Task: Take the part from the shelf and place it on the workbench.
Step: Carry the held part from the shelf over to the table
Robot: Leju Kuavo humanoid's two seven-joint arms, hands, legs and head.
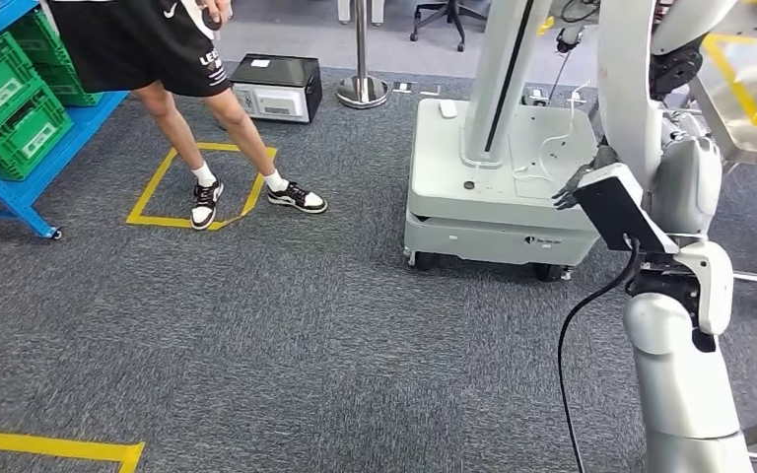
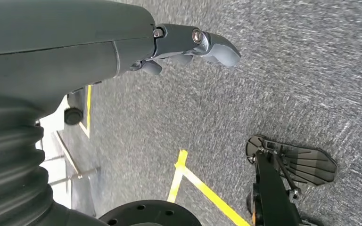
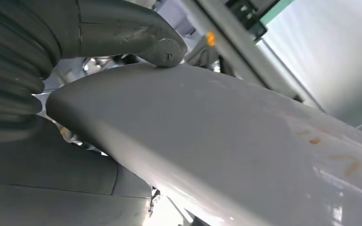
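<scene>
The right hand (image 1: 580,185) holds the part (image 1: 631,99), a big smooth white piece. In the right wrist view the thick thumb (image 3: 162,47) presses down on the part's (image 3: 217,141) rounded face, and the rest of the hand (image 3: 52,155) sits under it, so the part is pinched between them. The part stands up tall above this hand.

Just beyond the hand is a white cart on wheels (image 1: 493,197) with a white post. A shiny metal table (image 1: 749,128) with yellow lines is off to the hand's outer side, near but not touching the part. Far across the grey carpet from the hand, a blue shelf (image 1: 20,192) holds green boxes (image 1: 15,108). A person's legs (image 1: 197,128) stand near it.

The left hand (image 2: 179,47) hangs over the carpet and holds nothing. Its thumb sticks out straight. The other fingers are mostly hidden, so I cannot tell if they are spread or curled.
</scene>
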